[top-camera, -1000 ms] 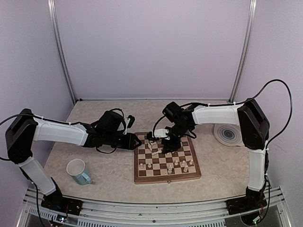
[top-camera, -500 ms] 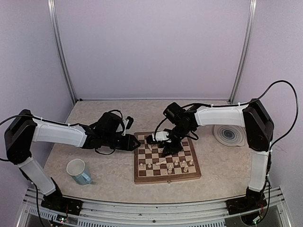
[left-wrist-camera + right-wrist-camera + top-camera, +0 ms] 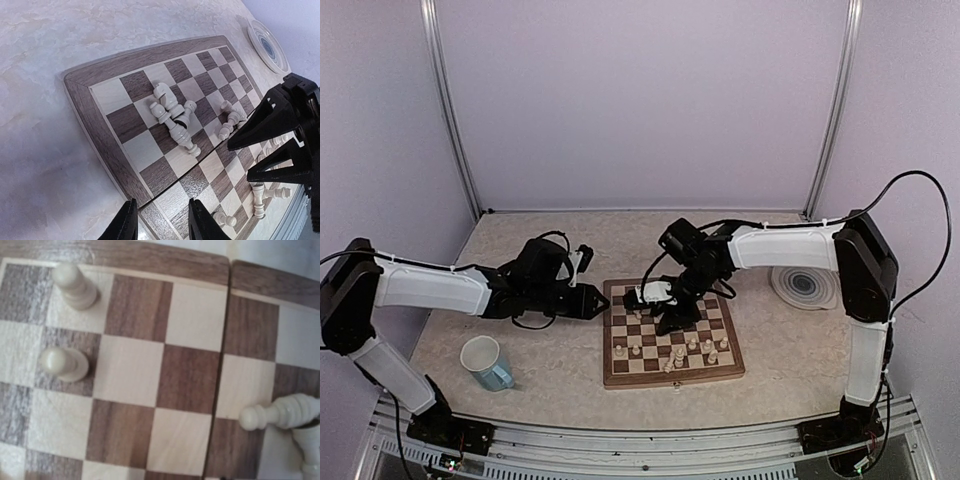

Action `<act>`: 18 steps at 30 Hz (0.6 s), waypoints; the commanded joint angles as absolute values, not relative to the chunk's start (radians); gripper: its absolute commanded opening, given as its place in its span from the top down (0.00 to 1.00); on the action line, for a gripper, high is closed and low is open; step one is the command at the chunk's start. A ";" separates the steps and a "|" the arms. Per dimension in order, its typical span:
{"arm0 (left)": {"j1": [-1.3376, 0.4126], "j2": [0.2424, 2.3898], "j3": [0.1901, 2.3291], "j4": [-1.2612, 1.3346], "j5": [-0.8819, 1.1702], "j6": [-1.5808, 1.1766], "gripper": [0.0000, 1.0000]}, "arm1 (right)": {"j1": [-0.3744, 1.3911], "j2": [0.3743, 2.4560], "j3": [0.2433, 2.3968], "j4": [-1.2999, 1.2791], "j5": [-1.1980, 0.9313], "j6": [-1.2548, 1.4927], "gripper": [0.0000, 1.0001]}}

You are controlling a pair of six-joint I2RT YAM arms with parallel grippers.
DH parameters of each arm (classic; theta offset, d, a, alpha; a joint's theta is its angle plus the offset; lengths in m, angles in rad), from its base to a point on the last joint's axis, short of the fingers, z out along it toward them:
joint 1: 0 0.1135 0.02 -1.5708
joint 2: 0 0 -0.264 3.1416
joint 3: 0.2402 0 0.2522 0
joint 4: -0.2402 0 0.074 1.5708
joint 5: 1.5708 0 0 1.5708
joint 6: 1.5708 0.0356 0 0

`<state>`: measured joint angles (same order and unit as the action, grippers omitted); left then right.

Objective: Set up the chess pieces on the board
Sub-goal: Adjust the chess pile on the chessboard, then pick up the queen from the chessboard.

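Observation:
The board (image 3: pixel 616 378) lies in the middle of the table, and it also shows in the left wrist view (image 3: pixel 107 142) and the right wrist view (image 3: pixel 135 290). Several cream chess pieces (image 3: pixel 172 112) lie toppled in a heap on its far left squares. Others stand near the front rows (image 3: pixel 708 347). Two pawns (image 3: pixel 62 365) stand in the right wrist view, and two pieces lie on their sides. My left gripper (image 3: pixel 162 227) is open and empty over the board's left edge (image 3: pixel 598 300). My right gripper (image 3: pixel 667 318) hovers low over the board, its black fingers (image 3: pixel 265 120) apart with nothing between them.
A white and blue cup (image 3: pixel 485 362) stands at the near left of the table. A round grey-blue ringed plate (image 3: pixel 803 285) lies right of the board and also shows in the left wrist view (image 3: pixel 267 45). Pale walls enclose the table on three sides.
My left gripper has drawn back a little to the left from the board's edge. My right gripper has shifted slightly left and nearer over the board.

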<state>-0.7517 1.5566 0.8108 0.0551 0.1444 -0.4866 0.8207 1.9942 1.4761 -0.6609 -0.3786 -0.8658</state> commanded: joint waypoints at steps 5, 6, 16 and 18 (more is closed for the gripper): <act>-0.929 1.411 0.789 0.084 -0.006 -0.358 0.65 | 0.696 1.815 1.481 -0.677 -0.516 -0.812 0.49; -0.965 1.414 0.804 0.079 -0.065 -0.358 0.65 | 0.678 1.789 1.463 -0.656 -0.524 -0.797 0.48; -1.260 1.648 0.957 0.085 -0.381 -0.378 0.60 | 0.575 1.653 1.310 -0.477 -0.488 -0.714 0.47; -1.288 1.695 0.984 0.079 -0.397 -0.385 0.58 | 0.565 1.651 1.307 -0.475 -0.490 -0.711 0.46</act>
